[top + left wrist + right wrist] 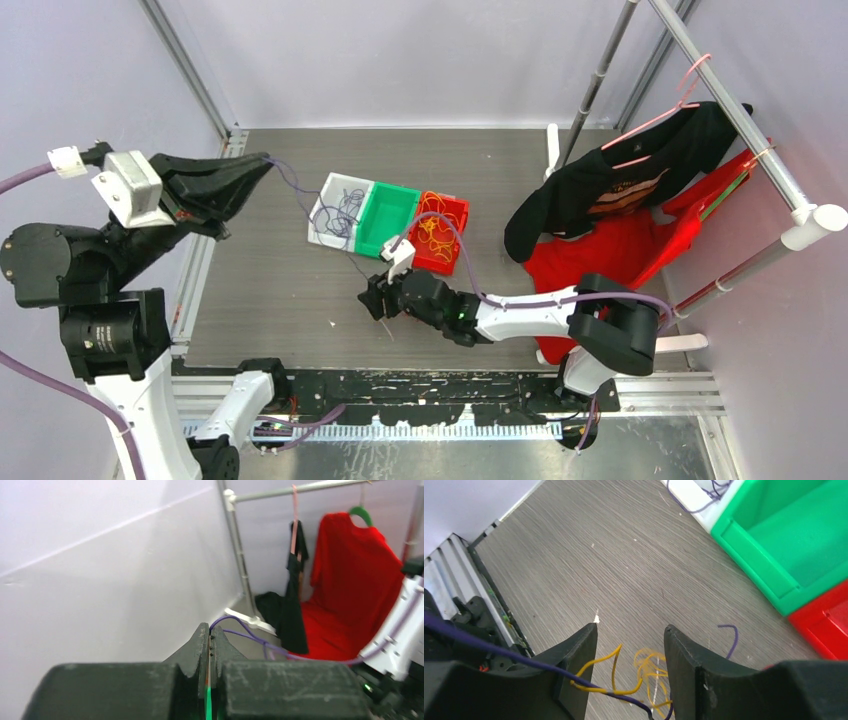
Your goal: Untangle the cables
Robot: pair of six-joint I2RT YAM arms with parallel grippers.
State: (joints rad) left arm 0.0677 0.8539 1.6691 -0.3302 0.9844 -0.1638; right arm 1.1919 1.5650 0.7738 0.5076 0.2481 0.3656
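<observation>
My left gripper (268, 160) (209, 630) is raised at the far left, shut on a thin purple cable (290, 180) (250, 632) that runs down to the white bin (318, 215). More purple cables lie in that bin. Orange-yellow cables (435, 235) fill the red bin (462, 210). My right gripper (372, 300) (631, 630) hovers low over the table in front of the bins. Its jaws stand apart, with a small tangle of yellow strands (649, 662) and a purple strand (524, 656) between them. I cannot tell whether the pads touch them.
A green bin (392, 212) (794, 535) sits between the white and red ones. A short purple end sticks out past a finger of my right gripper. At the right, a black shirt (600, 185) and a red shirt (620, 250) hang from a rail (740, 130).
</observation>
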